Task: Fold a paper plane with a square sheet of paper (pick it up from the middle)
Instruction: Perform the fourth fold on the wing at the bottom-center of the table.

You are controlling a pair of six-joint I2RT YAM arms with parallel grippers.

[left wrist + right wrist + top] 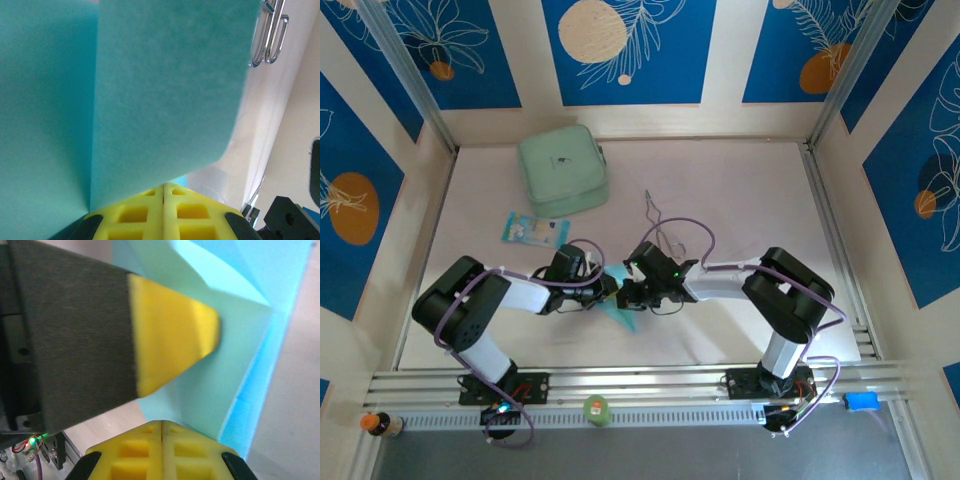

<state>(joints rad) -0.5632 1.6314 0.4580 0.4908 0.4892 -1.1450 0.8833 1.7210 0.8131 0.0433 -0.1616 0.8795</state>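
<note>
the cyan paper (621, 308) sits just below the middle of the top view, partly folded, its long axis running from the gap between the two tools down to a pointed tip aimed at the bottom edge of the frame. the left tool (604, 289) is touching it from the left and the right tool (633, 290) from the right. the two are nearly nose to nose, so neither arm is clearly the nearer.

in the left wrist view the sheet rises straight out of the closed yellow pads (145, 216) and covers the frame from the left edge across, with a lengthwise crease at left. in the right wrist view that tool's pads (182, 452) are likewise pressed together at the sheet's lower edge. the left tool's dark finger with its yellow tip (172, 342) lies flat against the paper at upper left. both tools look clamped on the paper.

any next fold likely turns on that crease line running away from both tools.

outward on the bench (750, 190): metal tongs (656, 218) just above the right tool, a blue-and-white packet (533, 230) and a mint-green case (563, 170) at upper left.
</note>
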